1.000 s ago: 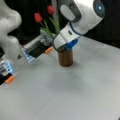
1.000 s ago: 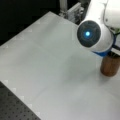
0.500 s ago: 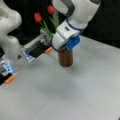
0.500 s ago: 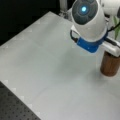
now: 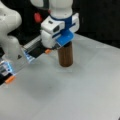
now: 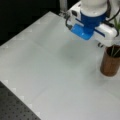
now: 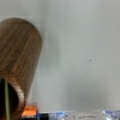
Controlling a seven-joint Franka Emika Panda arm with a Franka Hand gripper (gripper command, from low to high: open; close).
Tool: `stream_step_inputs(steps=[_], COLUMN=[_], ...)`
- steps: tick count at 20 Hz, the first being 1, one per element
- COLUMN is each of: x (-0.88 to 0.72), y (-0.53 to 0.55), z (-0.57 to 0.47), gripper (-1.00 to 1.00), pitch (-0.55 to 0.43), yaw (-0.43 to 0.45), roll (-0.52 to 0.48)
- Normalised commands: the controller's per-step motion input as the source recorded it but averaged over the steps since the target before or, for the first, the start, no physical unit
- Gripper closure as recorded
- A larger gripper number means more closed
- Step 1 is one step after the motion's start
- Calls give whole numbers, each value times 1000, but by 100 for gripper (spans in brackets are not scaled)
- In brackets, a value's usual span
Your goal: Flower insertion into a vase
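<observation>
In both front views the white-and-blue end effector [image 5: 60, 41] is hovering beside the dark-brown wooden cylinder vase [image 5: 65, 55], higher than its rim, which is standing upright on the pale grey bench [image 5: 75, 95]. Thin green stems [image 6: 114, 51] are sitting inside the vase. Whether the end effector's fingers are open cannot be told.

In the wrist view, a dark-brown cylinder vase with wood grain [image 7: 21, 57] fills the left side. Its round top rim is at the bottom left, and the dark inside is visible there. A thin green stem [image 7: 7, 100] stands inside the opening, close to the rim. The vase stands on a pale grey table surface [image 7: 82, 55]. At the bottom edge there is a small orange block [image 7: 29, 111], just beside the rim. The gripper does not show in this view.
</observation>
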Motion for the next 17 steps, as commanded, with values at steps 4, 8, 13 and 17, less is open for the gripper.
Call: stream_step_inputs(steps=[4, 8, 13, 17], x=[-27, 97, 124, 157], y=[-201, -171, -159, -208], z=[-85, -33, 1, -28], gripper=[-100, -100, -100, -100], pitch=[-174, -41, 17, 47], yaw=[77, 46, 95, 212], roll=[-38, -47, -54, -35])
